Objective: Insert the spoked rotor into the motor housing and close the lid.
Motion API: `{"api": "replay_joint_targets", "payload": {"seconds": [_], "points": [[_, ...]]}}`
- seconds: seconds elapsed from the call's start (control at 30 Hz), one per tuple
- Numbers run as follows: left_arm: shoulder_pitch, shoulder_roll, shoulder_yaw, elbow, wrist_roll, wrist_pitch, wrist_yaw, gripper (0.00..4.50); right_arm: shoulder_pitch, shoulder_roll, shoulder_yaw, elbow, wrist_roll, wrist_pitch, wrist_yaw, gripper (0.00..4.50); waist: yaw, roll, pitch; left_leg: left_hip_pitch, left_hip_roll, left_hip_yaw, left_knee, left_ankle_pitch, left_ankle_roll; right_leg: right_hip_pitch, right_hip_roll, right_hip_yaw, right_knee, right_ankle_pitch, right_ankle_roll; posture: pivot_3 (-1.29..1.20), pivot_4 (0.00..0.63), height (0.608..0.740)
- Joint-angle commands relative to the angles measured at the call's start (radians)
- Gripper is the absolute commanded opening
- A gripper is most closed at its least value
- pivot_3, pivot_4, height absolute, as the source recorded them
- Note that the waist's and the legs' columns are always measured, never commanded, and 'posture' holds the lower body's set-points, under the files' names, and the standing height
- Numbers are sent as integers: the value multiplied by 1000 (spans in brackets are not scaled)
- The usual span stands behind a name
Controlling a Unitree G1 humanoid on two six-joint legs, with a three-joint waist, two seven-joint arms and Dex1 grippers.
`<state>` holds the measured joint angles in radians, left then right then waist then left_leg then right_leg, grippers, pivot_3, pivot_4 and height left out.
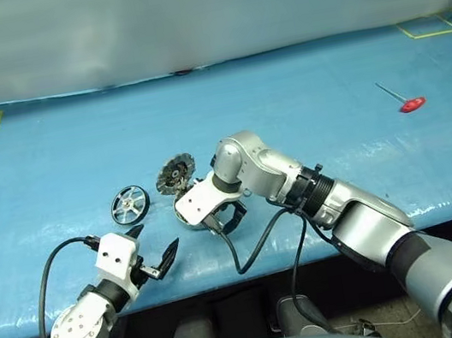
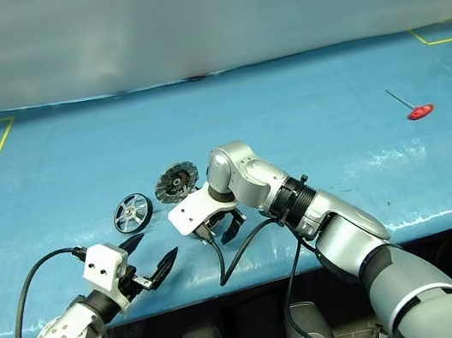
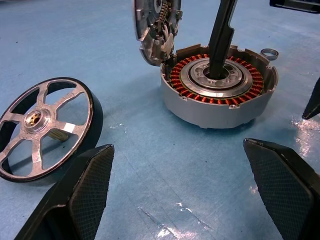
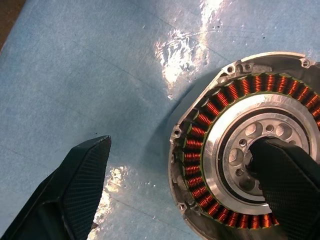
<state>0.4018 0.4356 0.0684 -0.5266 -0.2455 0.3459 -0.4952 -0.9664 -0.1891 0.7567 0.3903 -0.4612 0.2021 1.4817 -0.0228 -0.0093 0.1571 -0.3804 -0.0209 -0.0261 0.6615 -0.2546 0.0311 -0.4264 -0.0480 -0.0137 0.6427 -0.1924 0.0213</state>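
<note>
The right tool [image 1: 226, 218] points steeply down over the round grey metal motor housing [image 3: 218, 86] with its ring of copper-brown windings and silver centre hub. Its two black fingers are spread wide and grip nothing: one finger [image 4: 287, 186] stands in the middle of the cup over the hub, the other finger [image 4: 75, 187] hangs outside the cup wall above the blue table [image 1: 329, 108]. Whether the inner fingertip touches the hub cannot be told. The round grey metal lid [image 3: 156, 27] stands upright at the housing's far edge, its dark detailed inner face turned toward the cup, so the housing is uncovered.

The left tool [image 1: 155, 250] hovers low near the table's front edge, fingers spread wide and empty, aimed toward the housing. The spoked rotor [image 1: 130, 205], a small wheel with a dark outer rim, shiny silver spokes and a central hub, lies tilted on the table just to the left of the housing and apart from it, ahead of the left tool. Far to the right on the table lies a small red-headed tool with a thin metal shaft [image 1: 405, 100].
</note>
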Motion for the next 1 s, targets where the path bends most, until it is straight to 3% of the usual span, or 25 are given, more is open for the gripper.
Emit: {"api": "replay_joint_targets", "payload": {"seconds": [0.03,1.0], "points": [[-4,-1,0,-14,-6,-2,1,4500,-12,-8,1,1,12,4,11,4478,1,0,0,0,0,0,0,0,0,0,0,0,0,0,0,0,150,740],[-18,5,-1,-6,-6,-2,-13,4500,-54,-34,-9,-36,26,-16,5,4478,2,0,1,-2,0,0,-1,0,0,-1,0,0,0,0,0,0,150,740]]}}
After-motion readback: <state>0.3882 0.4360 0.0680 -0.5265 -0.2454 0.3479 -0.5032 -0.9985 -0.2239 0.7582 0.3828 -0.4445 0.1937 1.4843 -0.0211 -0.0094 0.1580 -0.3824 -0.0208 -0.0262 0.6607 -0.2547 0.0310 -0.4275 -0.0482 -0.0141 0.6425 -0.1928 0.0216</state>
